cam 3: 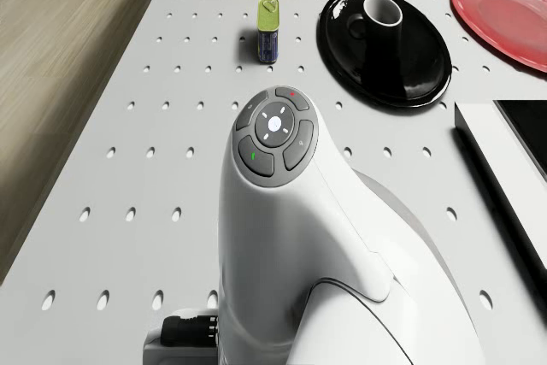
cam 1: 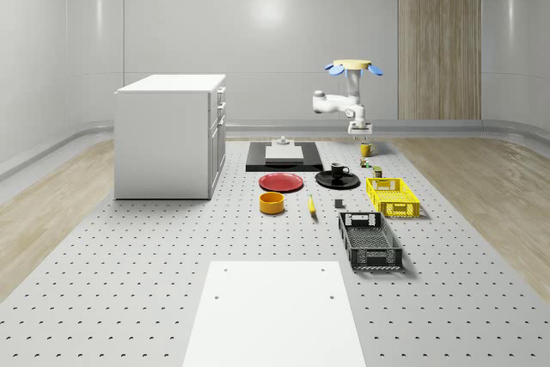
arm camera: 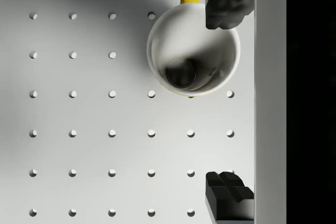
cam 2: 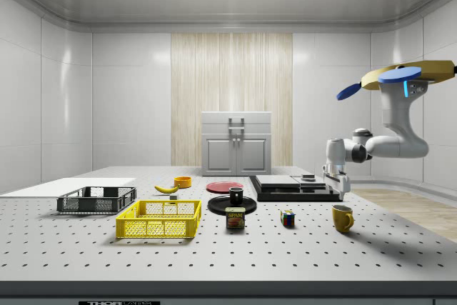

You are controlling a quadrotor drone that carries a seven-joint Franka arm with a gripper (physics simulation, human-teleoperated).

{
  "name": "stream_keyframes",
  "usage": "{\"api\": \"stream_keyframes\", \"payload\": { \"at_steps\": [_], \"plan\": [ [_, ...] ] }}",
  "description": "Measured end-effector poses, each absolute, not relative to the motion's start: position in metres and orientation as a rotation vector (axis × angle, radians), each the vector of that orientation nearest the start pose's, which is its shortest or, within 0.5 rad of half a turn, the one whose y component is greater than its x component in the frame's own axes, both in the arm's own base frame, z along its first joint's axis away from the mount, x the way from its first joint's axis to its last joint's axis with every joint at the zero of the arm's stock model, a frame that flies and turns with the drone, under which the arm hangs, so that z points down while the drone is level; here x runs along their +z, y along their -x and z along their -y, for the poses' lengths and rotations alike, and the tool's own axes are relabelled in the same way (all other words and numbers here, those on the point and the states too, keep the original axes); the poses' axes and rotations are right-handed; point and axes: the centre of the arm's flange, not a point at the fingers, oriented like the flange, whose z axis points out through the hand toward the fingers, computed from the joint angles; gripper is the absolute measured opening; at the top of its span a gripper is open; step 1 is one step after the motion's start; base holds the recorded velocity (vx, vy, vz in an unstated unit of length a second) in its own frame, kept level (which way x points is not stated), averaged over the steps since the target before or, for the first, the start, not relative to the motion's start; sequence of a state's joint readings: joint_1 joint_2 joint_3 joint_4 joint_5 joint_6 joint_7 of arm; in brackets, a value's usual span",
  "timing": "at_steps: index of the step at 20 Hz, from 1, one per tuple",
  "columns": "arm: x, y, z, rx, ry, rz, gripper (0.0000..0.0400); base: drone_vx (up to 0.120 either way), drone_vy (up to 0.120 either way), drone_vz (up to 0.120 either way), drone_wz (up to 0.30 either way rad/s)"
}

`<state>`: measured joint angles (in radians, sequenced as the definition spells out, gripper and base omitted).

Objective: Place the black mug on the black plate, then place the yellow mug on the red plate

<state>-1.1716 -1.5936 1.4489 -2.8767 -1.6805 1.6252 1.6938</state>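
Observation:
The yellow mug point(arm camera: 193, 51) stands upright on the perforated table point(cam 1: 155, 247), beside a black slab point(cam 1: 284, 156). My gripper point(arm camera: 229, 98) hangs open just above it, off to one side of the mug's centre, and one fingertip point(arm camera: 227, 3) overlaps the rim near the handle. The drone point(cam 1: 352, 66) hovers above the arm's upper joint, with the arm bent down to the gripper point(cam 1: 361, 131). The black mug point(cam 3: 382, 19) sits upright on the black plate point(cam 3: 385, 66). The red plate point(cam 1: 282, 182) lies bare on the whole-scene view's left of the black plate point(cam 1: 338, 181).
A can point(cam 2: 235, 218) and a colour cube point(cam 2: 287, 218) stand near the yellow mug point(cam 2: 343, 217). A yellow crate point(cam 1: 393, 197) and a black crate point(cam 1: 369, 241) lie nearer the camera. An orange bowl point(cam 1: 271, 203), a banana point(cam 1: 311, 204) and a white cabinet point(cam 1: 172, 135) are at the left.

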Motion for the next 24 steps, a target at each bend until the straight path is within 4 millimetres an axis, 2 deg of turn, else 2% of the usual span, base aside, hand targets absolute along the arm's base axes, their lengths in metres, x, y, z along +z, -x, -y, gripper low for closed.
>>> {"api": "stream_keyframes", "payload": {
  "at_steps": [4, 14, 24],
  "plan": [
    [0.478, -0.307, -0.002, 0.786, -0.001, 0.002, 0.0400, 0.000, 0.000, 0.000, 0.000],
    [0.512, -0.307, -0.002, 0.786, -0.001, 0.002, 0.0400, 0.000, 0.000, 0.000, 0.000],
    [0.522, -0.307, 0.003, 0.786, -0.001, 0.002, 0.0400, 0.000, 0.000, 0.000, 0.000]
  ]
}}
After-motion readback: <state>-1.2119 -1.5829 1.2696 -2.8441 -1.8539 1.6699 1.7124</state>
